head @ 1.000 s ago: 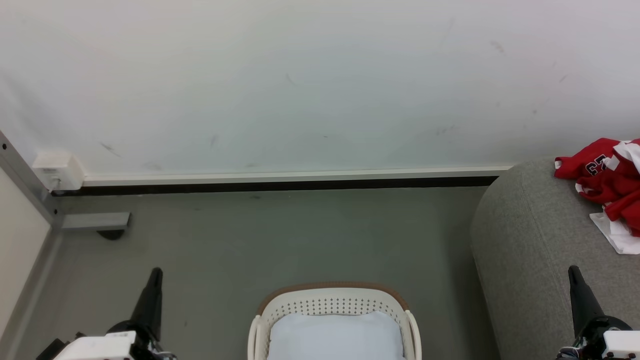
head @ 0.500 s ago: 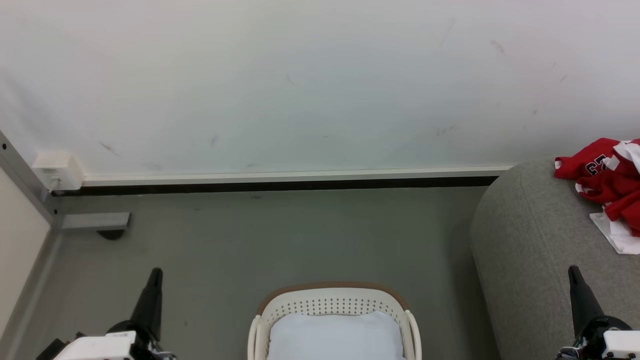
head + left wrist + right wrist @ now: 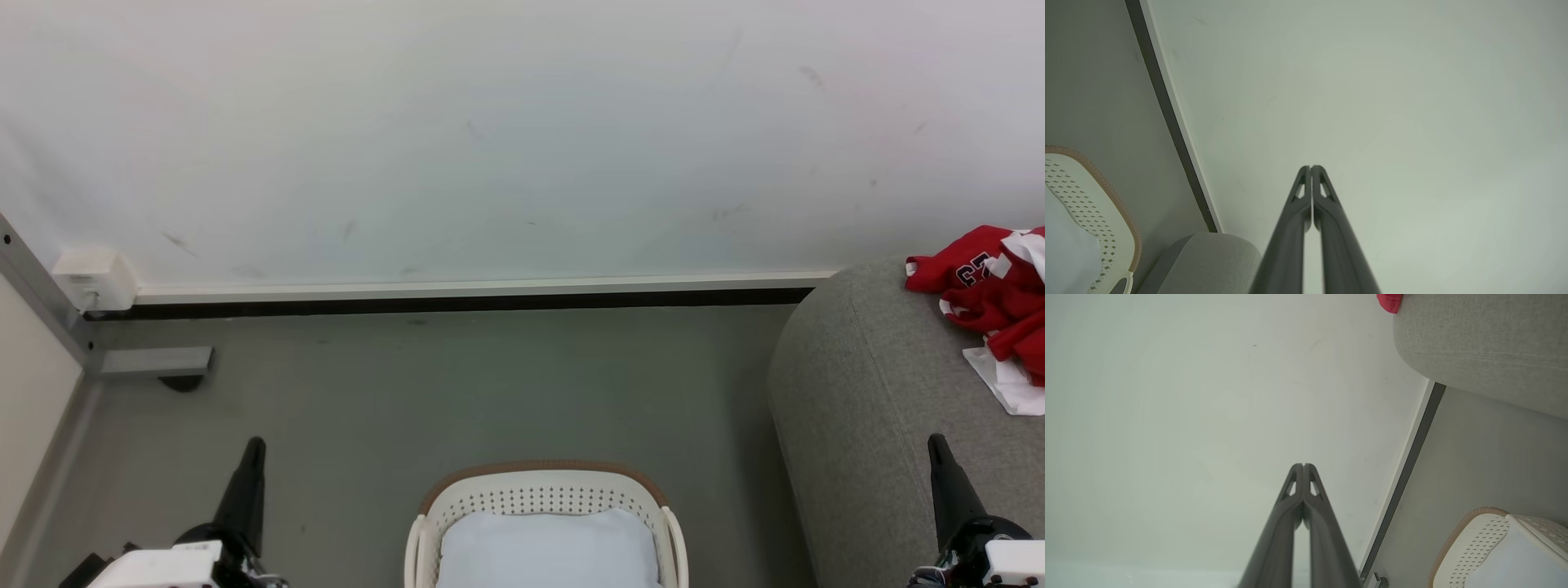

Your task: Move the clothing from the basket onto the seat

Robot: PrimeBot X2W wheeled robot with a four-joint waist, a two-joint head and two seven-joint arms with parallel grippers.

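The red jersey (image 3: 992,294) with white trim lies crumpled on the grey sofa seat (image 3: 882,408) at the right edge of the head view; a red corner of the jersey (image 3: 1390,302) peeks over the seat (image 3: 1486,347) in the right wrist view. The white basket (image 3: 543,498) with its brown rim stands on the floor at the bottom centre, holding a pale blue-white cushion (image 3: 547,547). My left gripper (image 3: 255,445) is shut at the lower left, empty. My right gripper (image 3: 936,441) is shut at the lower right, over the seat's front, empty.
A white wall with a dark baseboard (image 3: 457,304) runs across behind the grey floor (image 3: 367,400). A grey metal post with a foot (image 3: 155,361) and a white wall box (image 3: 94,278) stand at the left.
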